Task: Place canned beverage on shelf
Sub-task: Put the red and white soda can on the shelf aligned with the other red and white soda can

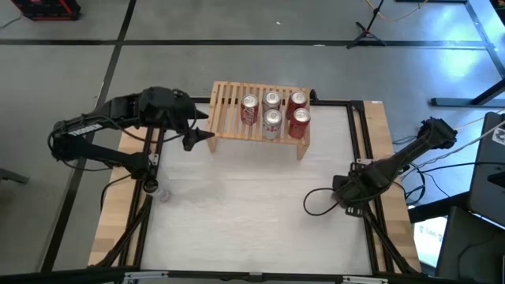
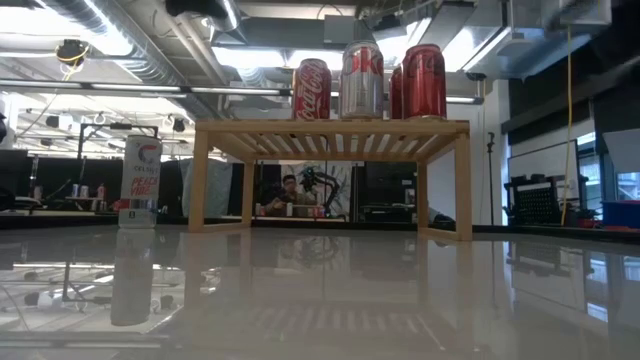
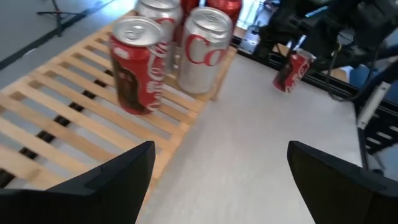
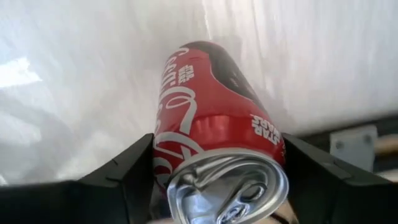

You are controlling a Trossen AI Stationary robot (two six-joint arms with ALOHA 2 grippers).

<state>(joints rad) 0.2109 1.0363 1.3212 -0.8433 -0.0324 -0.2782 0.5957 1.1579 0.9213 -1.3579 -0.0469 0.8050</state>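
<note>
A person sits in the room beyond the table — perhaps at a desk.

Seven cans in all. Five stand on the single shelf: three red cans and two silver cans. A fourth red can is at the right end effector, and one tall white can stands alone on the one bench. That makes four red, two silver and one white. There are two arms with two end effectors, the left end effector being near the shelf. One person shows in the room behind.
</note>
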